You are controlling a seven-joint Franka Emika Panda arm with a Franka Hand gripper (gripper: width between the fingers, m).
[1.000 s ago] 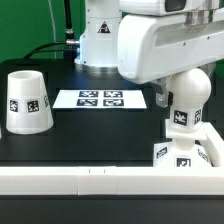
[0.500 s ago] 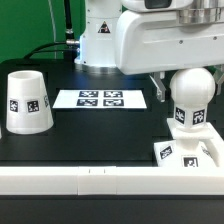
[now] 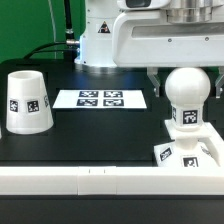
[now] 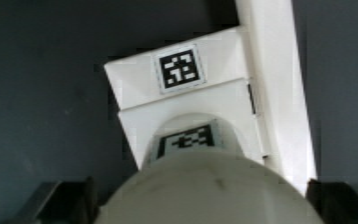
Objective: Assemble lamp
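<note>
Work surface: matte black table top (image 3: 90, 135), evenly lit, no hard shadows. White rail (image 3: 70, 180) runs along the near edge of the table, with a seam partway along. Marker board (image 3: 100, 99) lies flat mid-table, 4 tags visible. Backdrop behind table: green wall (image 3: 28, 25). 1 dark cable (image 3: 66, 25) hangs against it.
</note>
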